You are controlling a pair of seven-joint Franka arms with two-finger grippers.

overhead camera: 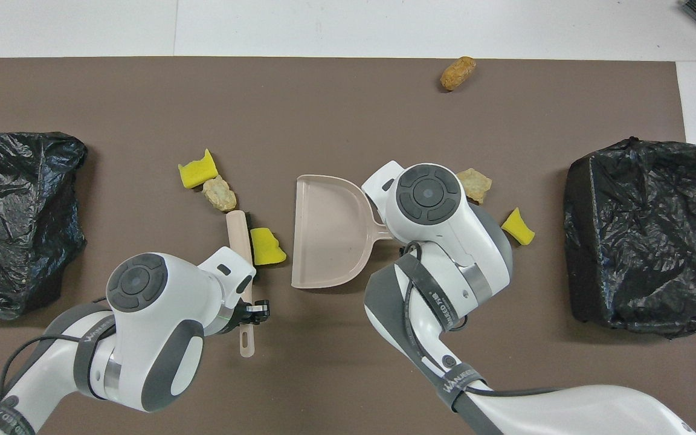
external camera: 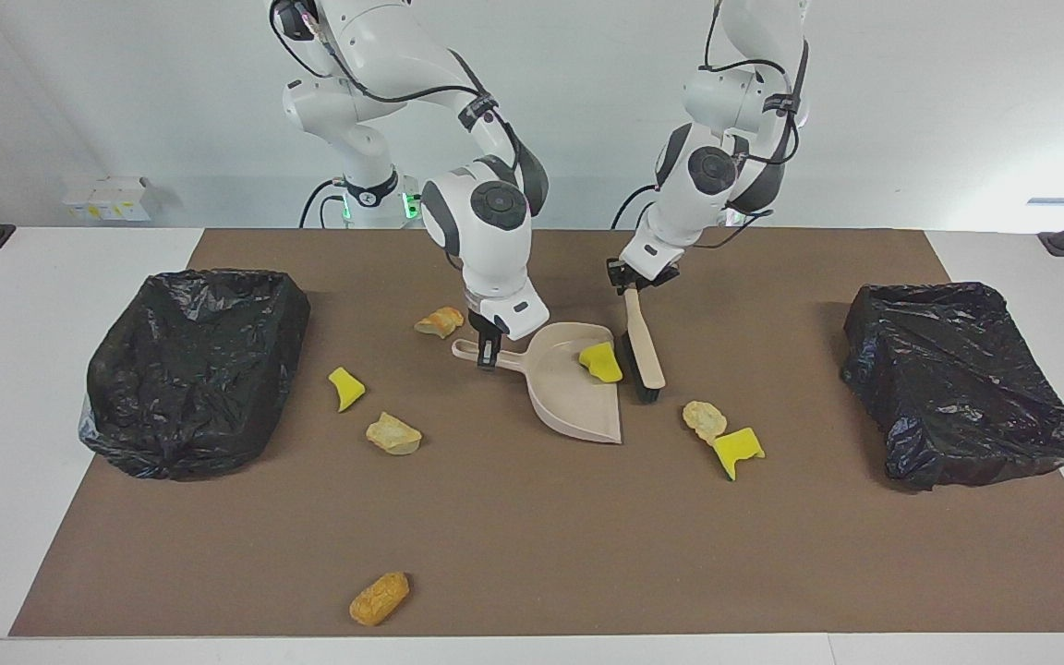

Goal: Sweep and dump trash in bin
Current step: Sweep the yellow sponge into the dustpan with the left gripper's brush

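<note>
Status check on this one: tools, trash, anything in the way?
Left tool shut on brush; right tool shut on dustpan. One yellow sponge piece at the pan's mouth. Nothing in the way.

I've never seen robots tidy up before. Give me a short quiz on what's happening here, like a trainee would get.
1. True or false: the right gripper is shut on the dustpan handle.
2. What does the left gripper hold? A: brush. B: dustpan. C: bin bag.
3. How many bits of trash show in the facing view?
Key: 1 true; 2 A; 3 seven.
</note>
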